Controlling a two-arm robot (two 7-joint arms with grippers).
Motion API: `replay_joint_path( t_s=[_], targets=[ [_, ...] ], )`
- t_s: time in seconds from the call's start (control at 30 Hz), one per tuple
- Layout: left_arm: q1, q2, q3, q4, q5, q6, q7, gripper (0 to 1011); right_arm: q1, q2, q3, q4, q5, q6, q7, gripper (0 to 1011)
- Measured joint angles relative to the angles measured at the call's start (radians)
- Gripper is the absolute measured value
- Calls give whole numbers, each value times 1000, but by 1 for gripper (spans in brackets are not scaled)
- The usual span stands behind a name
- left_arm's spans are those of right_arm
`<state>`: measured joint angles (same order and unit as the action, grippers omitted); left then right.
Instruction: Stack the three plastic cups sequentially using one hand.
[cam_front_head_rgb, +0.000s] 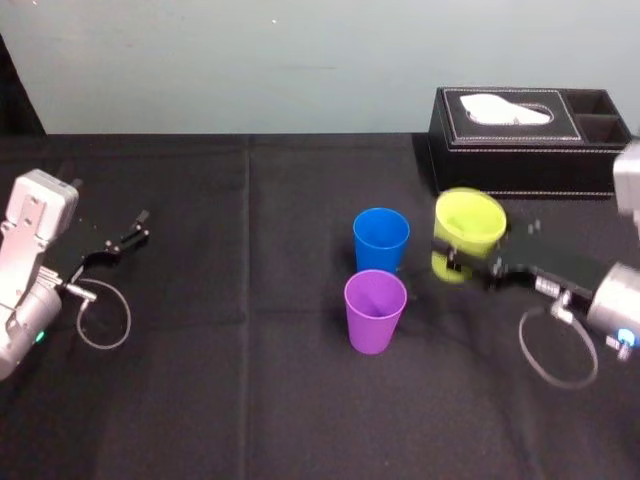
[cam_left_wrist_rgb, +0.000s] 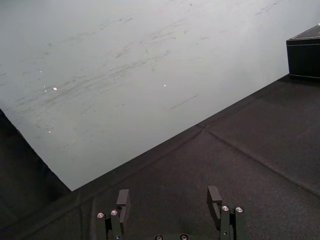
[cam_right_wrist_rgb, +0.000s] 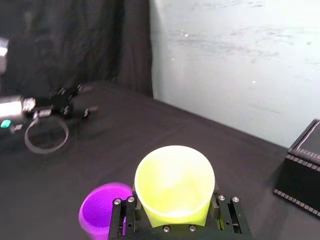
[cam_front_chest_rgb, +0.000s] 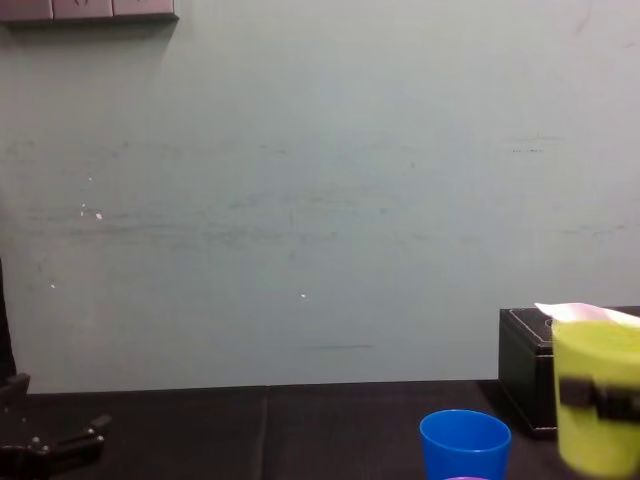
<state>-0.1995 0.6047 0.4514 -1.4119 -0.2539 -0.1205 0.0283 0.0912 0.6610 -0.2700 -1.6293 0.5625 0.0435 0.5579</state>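
Smooth plastic: blue cup (cam_front_head_rgb: 381, 238), purple cup (cam_front_head_rgb: 375, 310), yellow-green cup (cam_front_head_rgb: 468, 225). Matt black cloth on the desk (cam_front_head_rgb: 200, 400); stitched leather box (cam_front_head_rgb: 520, 158).

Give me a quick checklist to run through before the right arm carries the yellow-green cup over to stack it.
1. Grip: right gripper shut on the yellow-green cup, one finger on each side: ok.
2. Held cup upright, mouth up: ok.
3. Blue cup upright on the table, mouth open, nothing inside: ok.
4. Purple cup upright, mouth open: ok.
5. Gap between the blue and purple cups: cannot tell, as they overlap in the head view.
6. Held cup's base above the blue cup's rim: cannot tell; raising it first looks safer.
7. Left gripper open and parked at the far left, out of the path: ok.
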Motion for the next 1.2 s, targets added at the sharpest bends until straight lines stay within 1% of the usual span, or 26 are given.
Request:
replay_joint_path(
  t_s=[0.03,0.07,0.13,0.17,0.23,0.27,0.37,0.4,0.5,0.63,0.77,0.97,1.2],
  targets=[
    [0,0,0,0,0,0,0,1012,15,-4,-1,4,7,14,-2,737],
    [0,0,0,0,0,0,0,1011,45,-14,-5,14,25,44,-5,737],
    [0,0,0,0,0,0,0,1011,70,-24,-10,25,39,69,-8,737],
    [0,0,0,0,0,0,0,1011,99,-36,-18,37,52,96,-14,737],
    [0,0,0,0,0,0,0,1011,125,-47,-28,50,62,117,-19,737],
    [0,0,0,0,0,0,0,1011,149,-58,-38,64,67,135,-25,737],
    [0,0,0,0,0,0,0,1011,185,-73,-57,84,69,153,-30,737],
    [0,0,0,0,0,0,0,1011,207,-82,-73,98,69,161,-29,737],
    [0,0,0,0,0,0,0,1011,244,-97,-100,122,68,165,-29,737],
    [0,0,0,0,0,0,0,1011,280,-115,-130,149,64,166,-25,737],
    [0,0,0,0,0,0,0,1011,309,-127,-160,177,54,153,-19,737],
    [0,0,0,0,0,0,0,1011,325,-138,-184,197,47,138,-17,736],
    [0,0,0,0,0,0,0,1011,328,-139,-196,208,43,127,-16,737]
  ],
)
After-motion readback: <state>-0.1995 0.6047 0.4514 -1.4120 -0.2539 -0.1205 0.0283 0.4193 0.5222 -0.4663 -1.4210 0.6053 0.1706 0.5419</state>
